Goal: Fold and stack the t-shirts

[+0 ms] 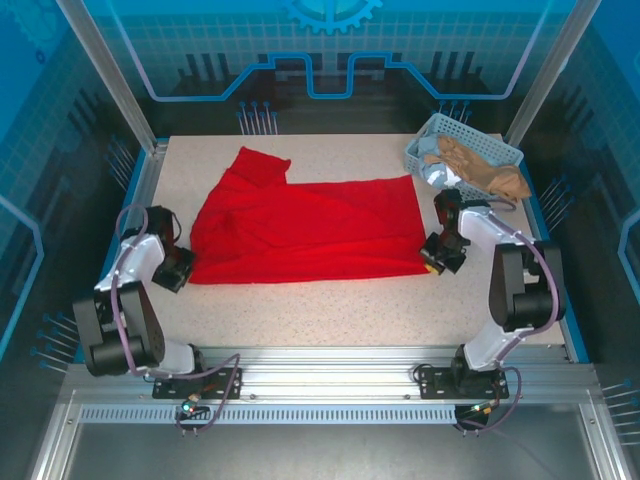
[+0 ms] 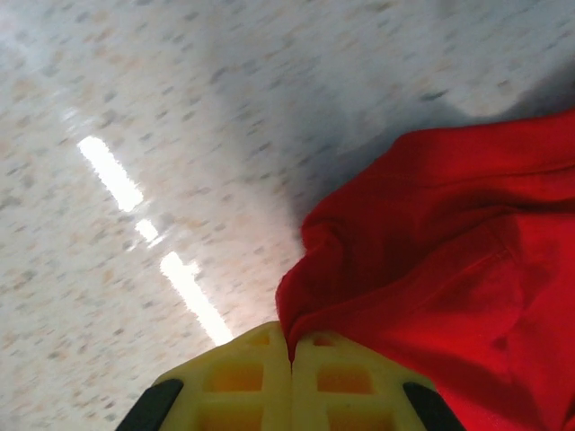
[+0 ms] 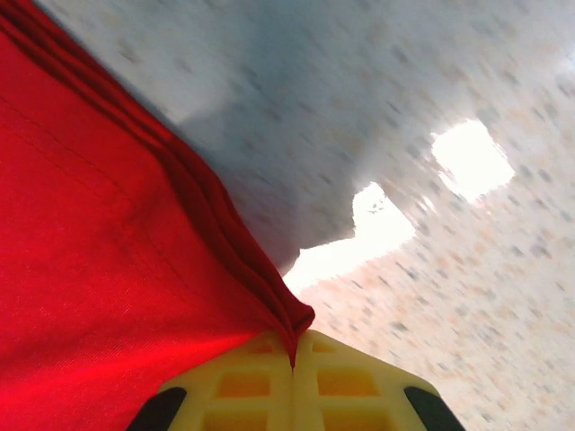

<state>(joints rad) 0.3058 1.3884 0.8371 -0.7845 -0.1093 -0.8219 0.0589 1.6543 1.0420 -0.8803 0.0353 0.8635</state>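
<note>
Speckled surface (image 1: 330,310), red shirt (image 1: 300,230) spread mid-surface, folding barely under way by the look, left claw (image 2: 290,355) and right claw (image 3: 294,350) each pinching a near corner, more shirts (image 1: 480,165) heaped in basket (image 1: 420,138), nothing stacked yet.

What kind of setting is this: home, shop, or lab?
Most likely a lab robot cell: blue printed panel walls enclose a speckled table, left arm and right arm are bolted to an aluminium rail, and a red t-shirt lies on it.
</note>
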